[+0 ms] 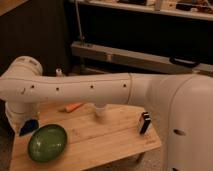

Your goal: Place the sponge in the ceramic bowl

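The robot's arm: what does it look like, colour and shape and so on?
The arm is a thick, smooth white tube with a row of small dark dots along its side and a rounded joint at its left end. No cables show. The gripper is low at the picture's left, by the blue sponge.

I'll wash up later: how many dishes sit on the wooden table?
2. A wide glossy green ceramic bowl at front left, beside the gripper shut on the blue sponge; a small white cup mid-table, partly under the arm. The arm may hide others.
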`<action>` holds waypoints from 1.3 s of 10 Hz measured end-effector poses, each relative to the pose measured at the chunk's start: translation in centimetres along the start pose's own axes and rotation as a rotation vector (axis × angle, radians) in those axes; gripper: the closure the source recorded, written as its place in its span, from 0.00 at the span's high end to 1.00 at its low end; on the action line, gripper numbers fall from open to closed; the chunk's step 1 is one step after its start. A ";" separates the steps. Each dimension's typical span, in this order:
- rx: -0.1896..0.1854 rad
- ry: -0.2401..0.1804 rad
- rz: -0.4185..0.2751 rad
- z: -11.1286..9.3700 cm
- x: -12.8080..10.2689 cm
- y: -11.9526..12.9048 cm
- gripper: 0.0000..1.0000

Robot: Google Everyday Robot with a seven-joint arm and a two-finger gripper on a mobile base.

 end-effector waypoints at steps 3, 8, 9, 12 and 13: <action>0.036 -0.030 0.045 3.3 -1.1 1.4 0.19; 0.067 -0.113 0.101 6.8 -3.1 3.5 0.21; 0.063 -0.130 0.099 7.1 -3.3 3.5 0.29; 0.048 -0.173 0.112 8.0 -3.7 3.5 0.60; 0.043 -0.190 0.118 8.3 -3.9 3.6 0.71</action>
